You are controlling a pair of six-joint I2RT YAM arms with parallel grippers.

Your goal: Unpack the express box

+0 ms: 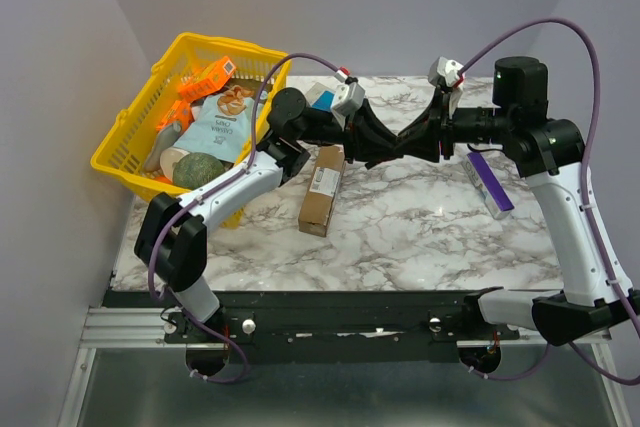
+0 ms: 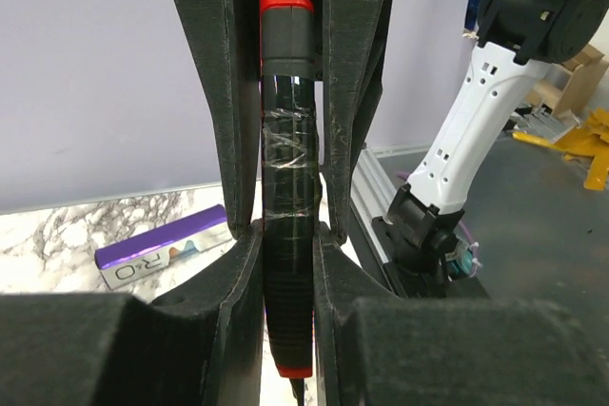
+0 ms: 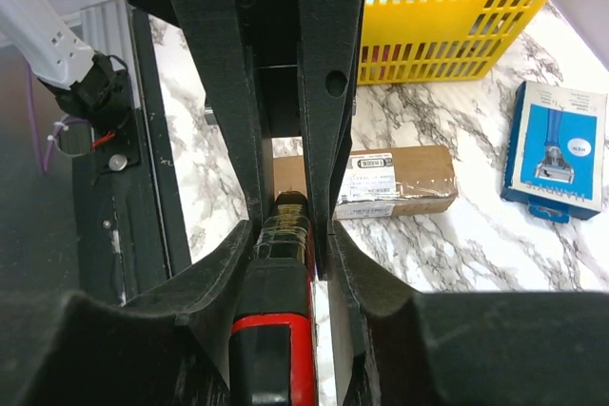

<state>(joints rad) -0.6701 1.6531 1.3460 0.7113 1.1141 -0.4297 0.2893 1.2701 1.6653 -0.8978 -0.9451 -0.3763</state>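
Note:
The express box point(image 1: 322, 190), a long brown carton with a white label, lies on the marble table below both grippers; in the right wrist view the express box point(image 3: 400, 183) lies beyond the fingers. Above the table's middle, my left gripper point(image 1: 400, 143) and right gripper point(image 1: 383, 153) meet tip to tip. Both are shut on one red-and-black knife-like tool. The left gripper point(image 2: 288, 230) clamps the tool's point(image 2: 288, 168) black tape-wrapped end. The right gripper point(image 3: 290, 225) holds the tool's point(image 3: 271, 349) red body. Nothing touches the box.
A yellow basket point(image 1: 120, 152) with packets and orange items stands at the back left, also seen as the basket point(image 3: 457, 7). A blue-and-white box point(image 3: 557, 149) lies behind the carton. A flat purple bar point(image 1: 490, 182) lies at the right, under the right arm.

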